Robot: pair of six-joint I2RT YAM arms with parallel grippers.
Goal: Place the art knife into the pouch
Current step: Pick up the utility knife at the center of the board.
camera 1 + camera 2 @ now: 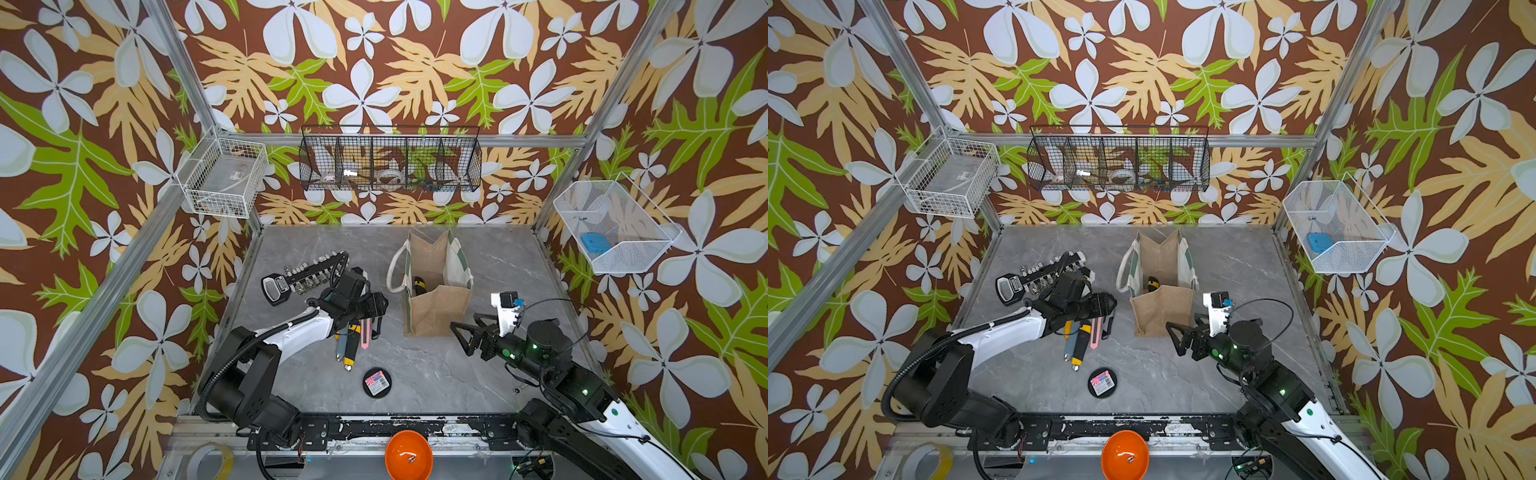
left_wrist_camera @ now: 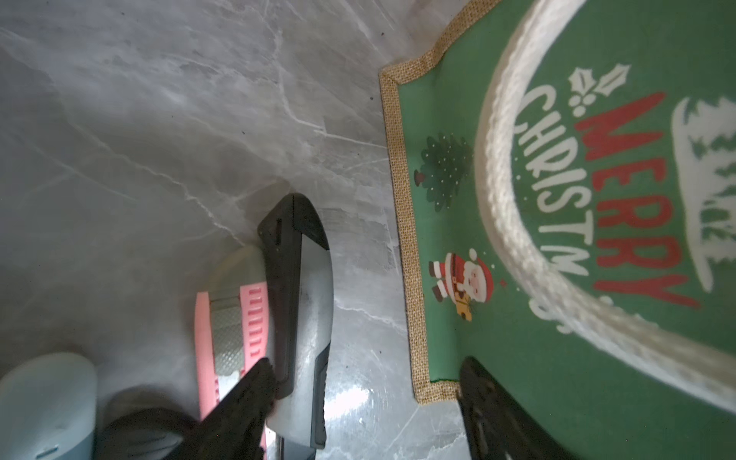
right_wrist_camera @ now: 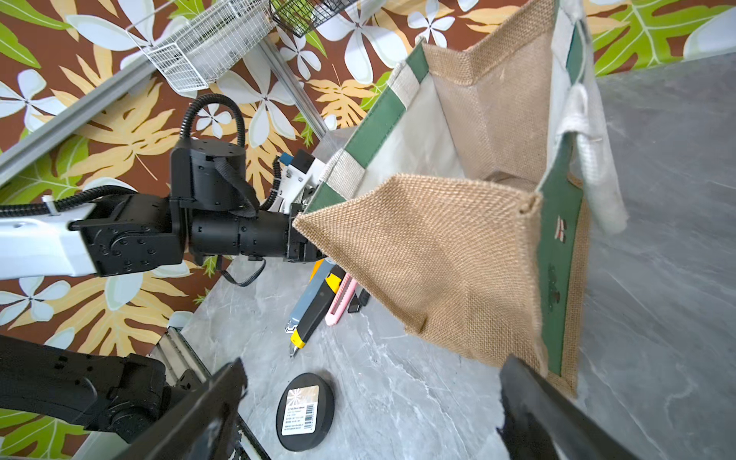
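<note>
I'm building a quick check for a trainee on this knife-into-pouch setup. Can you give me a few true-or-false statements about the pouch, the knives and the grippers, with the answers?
1. The pouch stands upright with its mouth open. True.
2. The right gripper holds a knife. False: it is open and empty, beside the pouch.
3. A pink knife lies on the table by the left gripper. True.
4. The round black tin sits inside the pouch. False: it lies on the table, nearer the front edge than the knives.
5. A black and yellow thing lies inside the pouch. True.
</note>
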